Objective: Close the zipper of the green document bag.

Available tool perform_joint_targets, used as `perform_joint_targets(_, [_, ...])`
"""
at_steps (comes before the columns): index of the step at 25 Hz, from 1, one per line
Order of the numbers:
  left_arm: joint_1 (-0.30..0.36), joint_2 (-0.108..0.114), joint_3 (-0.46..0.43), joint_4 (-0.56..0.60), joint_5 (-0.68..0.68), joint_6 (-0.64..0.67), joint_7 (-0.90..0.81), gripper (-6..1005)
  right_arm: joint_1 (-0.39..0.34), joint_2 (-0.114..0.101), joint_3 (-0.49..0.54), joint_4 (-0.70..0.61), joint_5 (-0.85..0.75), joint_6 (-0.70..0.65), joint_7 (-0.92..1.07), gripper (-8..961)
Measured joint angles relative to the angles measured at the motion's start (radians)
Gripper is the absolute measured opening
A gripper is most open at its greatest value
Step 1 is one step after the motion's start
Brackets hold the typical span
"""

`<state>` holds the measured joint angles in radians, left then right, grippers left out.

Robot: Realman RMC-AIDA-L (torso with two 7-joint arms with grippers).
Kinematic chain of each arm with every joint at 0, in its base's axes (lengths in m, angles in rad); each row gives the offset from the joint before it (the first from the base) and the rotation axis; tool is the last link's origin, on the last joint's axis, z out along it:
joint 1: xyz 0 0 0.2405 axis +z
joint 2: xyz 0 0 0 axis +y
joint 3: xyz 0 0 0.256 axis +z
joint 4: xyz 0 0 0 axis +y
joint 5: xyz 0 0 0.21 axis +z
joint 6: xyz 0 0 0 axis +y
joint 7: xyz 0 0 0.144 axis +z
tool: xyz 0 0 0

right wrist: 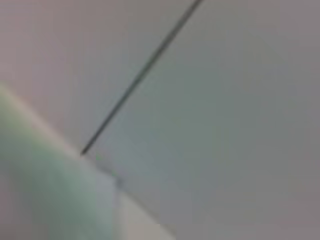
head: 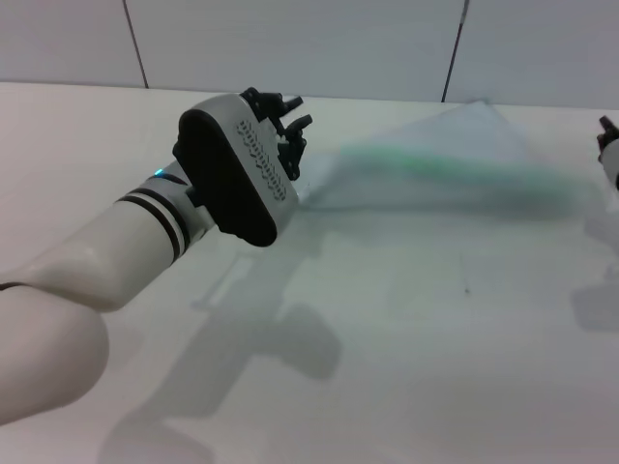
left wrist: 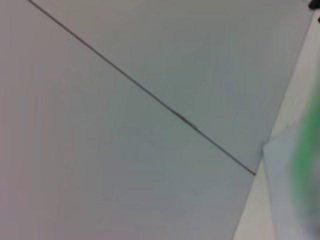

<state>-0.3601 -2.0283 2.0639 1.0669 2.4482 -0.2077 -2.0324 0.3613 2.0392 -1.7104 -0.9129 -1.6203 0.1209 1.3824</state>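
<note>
The green document bag (head: 455, 130) is a pale translucent pouch, blurred, at the far middle-right of the white table, one corner raised toward the wall. Its zipper (head: 435, 166) shows as a bright green band along the long edge; no slider tab can be made out. My left gripper (head: 290, 135) sits at the bag's left end, close against it; whether it grips the bag is unclear. Only a dark sliver of my right gripper (head: 609, 145) shows at the bag's right end. The left wrist view catches a bag (left wrist: 280, 200) corner with its zipper (left wrist: 307, 165); the right wrist view shows a green zipper (right wrist: 35, 195) smear.
The white table (head: 406, 348) stretches toward me, with the arms' shadows on it. A pale panelled wall (head: 319, 43) with dark seams rises right behind the bag.
</note>
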Motion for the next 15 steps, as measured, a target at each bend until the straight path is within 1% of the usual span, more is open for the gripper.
perform_joint_targets(4, [-0.014, -0.001, 0.007, -0.018, -0.064, -0.045, -0.019, 191, 0.002, -0.004, -0.095, -0.004, 0.018, 0.137, 0.104, 239])
perform_joint_targets(6, [-0.015, -0.002, 0.010, -0.018, -0.106, -0.075, -0.024, 241, 0.004, -0.004, -0.138, -0.006, 0.018, 0.201, 0.180, 322])
perform_joint_targets(7, [-0.012, -0.003, 0.017, -0.019, -0.141, -0.126, -0.029, 266, 0.005, -0.004, -0.178, -0.009, 0.017, 0.257, 0.255, 364])
perform_joint_targets(8, [-0.012, -0.003, 0.017, -0.019, -0.141, -0.126, -0.029, 291, 0.005, -0.004, -0.178, -0.009, 0.017, 0.257, 0.255, 405])
perform_joint_targets(9, [-0.009, -0.003, 0.024, -0.021, -0.156, -0.161, -0.036, 316, 0.005, -0.005, -0.212, -0.018, 0.017, 0.301, 0.314, 447])
perform_joint_targets(12, [-0.001, -0.004, 0.046, -0.029, -0.189, -0.282, -0.082, 391, 0.001, -0.006, -0.271, -0.051, 0.016, 0.394, 0.428, 566])
perform_joint_targets(14, [0.004, -0.004, 0.056, -0.031, -0.215, -0.361, -0.147, 441, -0.002, -0.006, -0.304, -0.078, 0.016, 0.445, 0.503, 645])
perform_joint_targets(15, [0.005, -0.003, 0.059, -0.032, -0.228, -0.391, -0.192, 523, -0.004, -0.006, -0.314, -0.090, 0.015, 0.456, 0.541, 685])
